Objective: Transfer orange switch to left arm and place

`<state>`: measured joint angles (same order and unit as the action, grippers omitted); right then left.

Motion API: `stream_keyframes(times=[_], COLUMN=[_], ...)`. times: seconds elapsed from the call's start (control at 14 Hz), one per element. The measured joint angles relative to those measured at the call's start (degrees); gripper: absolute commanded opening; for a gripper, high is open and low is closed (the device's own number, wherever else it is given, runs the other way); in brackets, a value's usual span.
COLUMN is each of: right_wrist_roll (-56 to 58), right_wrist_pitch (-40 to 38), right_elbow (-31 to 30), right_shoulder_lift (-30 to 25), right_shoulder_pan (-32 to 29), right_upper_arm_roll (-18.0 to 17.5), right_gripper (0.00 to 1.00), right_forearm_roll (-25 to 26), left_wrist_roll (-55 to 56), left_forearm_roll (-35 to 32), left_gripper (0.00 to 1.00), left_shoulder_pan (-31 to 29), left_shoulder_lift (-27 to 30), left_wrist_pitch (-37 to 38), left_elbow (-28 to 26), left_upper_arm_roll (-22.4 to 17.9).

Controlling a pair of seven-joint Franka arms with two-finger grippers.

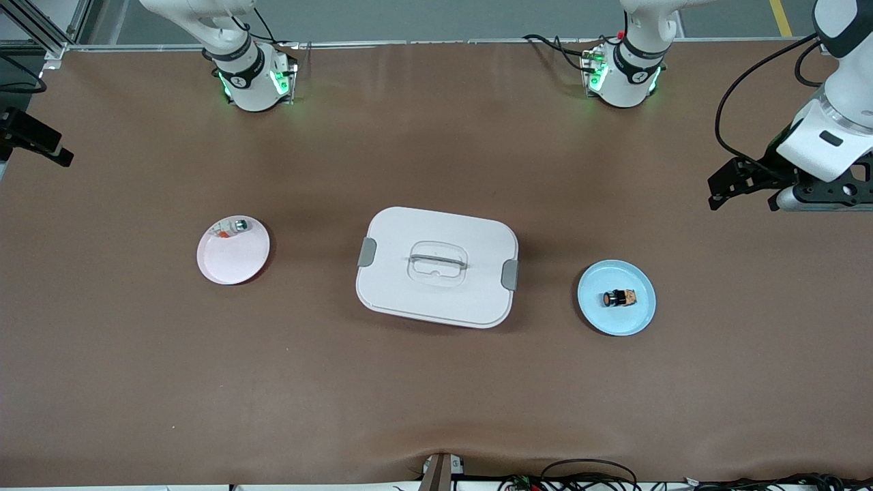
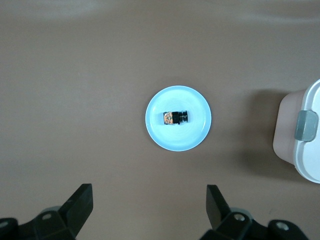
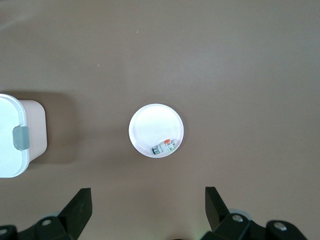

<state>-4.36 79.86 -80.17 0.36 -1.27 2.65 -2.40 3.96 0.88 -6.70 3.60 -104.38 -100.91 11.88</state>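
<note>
The orange switch [image 1: 619, 298] [image 2: 175, 118], a stubby black part with orange marks, lies on its side in the middle of a blue plate [image 1: 635, 320] [image 2: 175, 139] toward the left arm's end of the table. The white box [image 1: 436, 300] [image 2: 307, 160] [image 3: 12, 160] with grey clips stands mid-table. My left gripper [image 2: 149, 195] hangs open and empty, high over the table beside the blue plate. High up beside the pink plate [image 1: 232, 262] [image 3: 150, 130], my right gripper [image 3: 149, 195] is also open and empty. In the front view the left arm [image 1: 829, 136] shows at the edge.
A pale grey-white part [image 1: 230, 228] [image 3: 165, 147] with a green end and a red bit lies at the pink plate's rim, toward the right arm's end. Brown table surface surrounds the box and both plates. Cables run along the table edge nearest the front camera.
</note>
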Motion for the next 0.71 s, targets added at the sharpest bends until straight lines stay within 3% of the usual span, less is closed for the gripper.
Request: stream_keyframes(times=[0.36, 0.71], right_wrist_roll=[0.0, 0.0], right_wrist_pitch=[0.1, 0.1], right_elbow=[0.0, 0.0], right_shoulder_lift=[0.0, 0.0], right_shoulder_pan=[0.0, -0.1], right_upper_arm_roll=[0.1, 0.1], right_gripper=[1.0, 1.0], right_forearm_roll=[0.0, 0.0], left_wrist_roll=[0.0, 0.0], left_forearm_roll=[0.0, 0.0], left_gripper=[1.0, 1.0], left_shoulder_pan=[10.7, 12.0], left_shoulder_lift=[0.4, 0.8], left_wrist_pitch=[2.3, 5.9], left_elbow=[1.3, 4.8], left_upper_arm_roll=[-11.0, -12.5])
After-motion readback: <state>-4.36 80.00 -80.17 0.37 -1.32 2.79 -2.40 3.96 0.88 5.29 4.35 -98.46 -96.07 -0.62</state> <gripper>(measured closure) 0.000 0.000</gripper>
